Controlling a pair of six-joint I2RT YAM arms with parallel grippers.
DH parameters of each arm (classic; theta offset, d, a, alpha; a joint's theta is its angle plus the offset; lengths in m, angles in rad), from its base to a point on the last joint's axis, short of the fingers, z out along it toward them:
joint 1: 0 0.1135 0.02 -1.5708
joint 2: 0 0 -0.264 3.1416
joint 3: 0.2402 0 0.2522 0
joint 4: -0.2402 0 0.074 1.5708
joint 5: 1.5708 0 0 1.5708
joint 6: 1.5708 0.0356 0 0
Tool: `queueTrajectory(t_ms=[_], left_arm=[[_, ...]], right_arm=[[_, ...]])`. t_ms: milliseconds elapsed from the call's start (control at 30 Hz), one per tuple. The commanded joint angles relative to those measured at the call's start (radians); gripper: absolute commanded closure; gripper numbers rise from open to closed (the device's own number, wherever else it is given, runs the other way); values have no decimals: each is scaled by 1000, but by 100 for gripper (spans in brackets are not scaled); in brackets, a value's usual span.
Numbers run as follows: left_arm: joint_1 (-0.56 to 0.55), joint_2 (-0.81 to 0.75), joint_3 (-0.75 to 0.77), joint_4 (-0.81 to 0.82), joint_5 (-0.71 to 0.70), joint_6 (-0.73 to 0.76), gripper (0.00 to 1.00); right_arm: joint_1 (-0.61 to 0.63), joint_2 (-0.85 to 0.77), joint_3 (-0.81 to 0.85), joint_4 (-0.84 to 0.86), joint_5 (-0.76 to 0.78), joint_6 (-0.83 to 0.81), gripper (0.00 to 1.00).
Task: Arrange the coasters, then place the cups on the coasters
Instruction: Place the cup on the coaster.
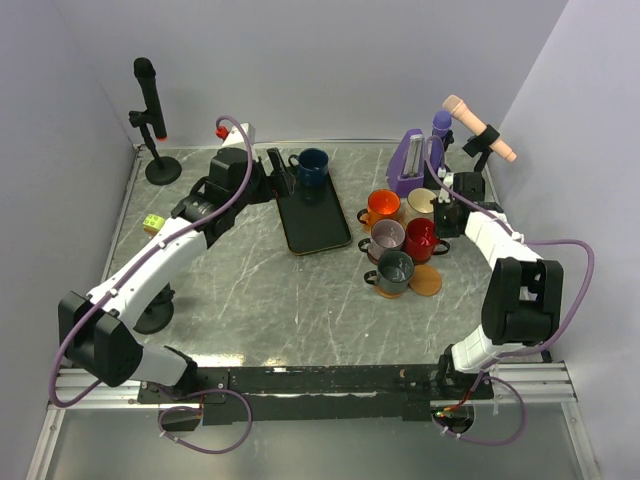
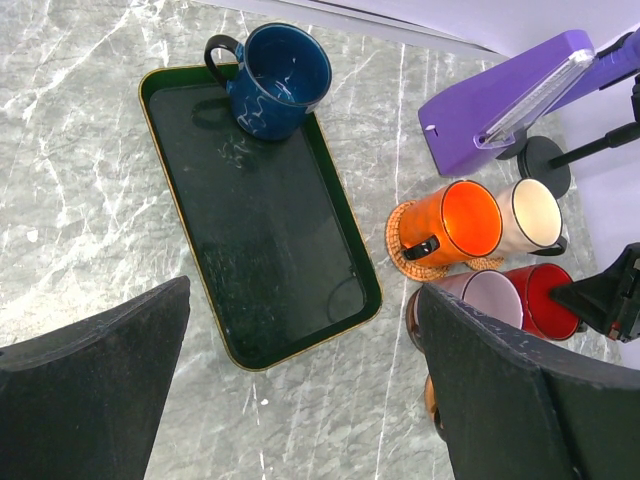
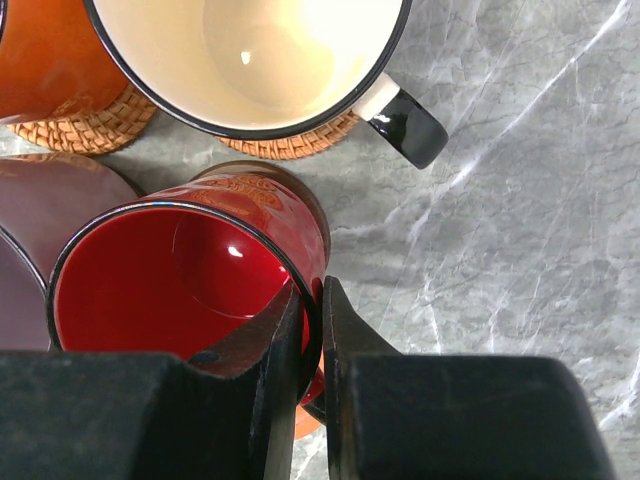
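Five cups cluster at the right: orange [image 1: 383, 207], cream [image 1: 420, 203], mauve-grey [image 1: 387, 236], red [image 1: 420, 238] and dark grey-green [image 1: 394, 270]. My right gripper [image 3: 312, 320] is shut on the red cup [image 3: 180, 280], pinching its rim beside the handle. The orange cup [image 3: 50, 60] and cream cup [image 3: 250, 50] each stand on a woven tan coaster [image 3: 290, 148]. Another tan coaster [image 1: 428, 280] lies bare beside the dark grey-green cup. The navy cup [image 2: 275, 80] stands at the far end of the black tray [image 2: 260, 240]. My left gripper [image 2: 300, 400] hangs open by the tray's far end, holding nothing.
A purple device [image 1: 410, 160] stands behind the cups, with a beige handle on a stand [image 1: 480, 125] at the back right. A black microphone stand [image 1: 150, 120] is at the back left. A small green block [image 1: 152, 222] lies near the left edge.
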Motion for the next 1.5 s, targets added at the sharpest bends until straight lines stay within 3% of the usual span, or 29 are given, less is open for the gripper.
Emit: queueTrajectory(t_ms=[0,700,967,1400,1433,1467], left_arm=[[3,0,29,42,10,9,1],[4,8,29,45,14,11,1],[3,8,23,45,19,14,1],[3,4,10,36,27,32,1],[3,4,12,33,28,34,1],[3,4,10,33,27,36,0]], right_arm=[[7,0,-11,84,11,-3,100],[21,9,-29,98,60,-8,99],[22,1,-26,95,79,-6,76],[22,-45,-44,118,69,6,49],[22,-48,-46,121,68,11,41],[22,-56,-49,126,65,12,39]])
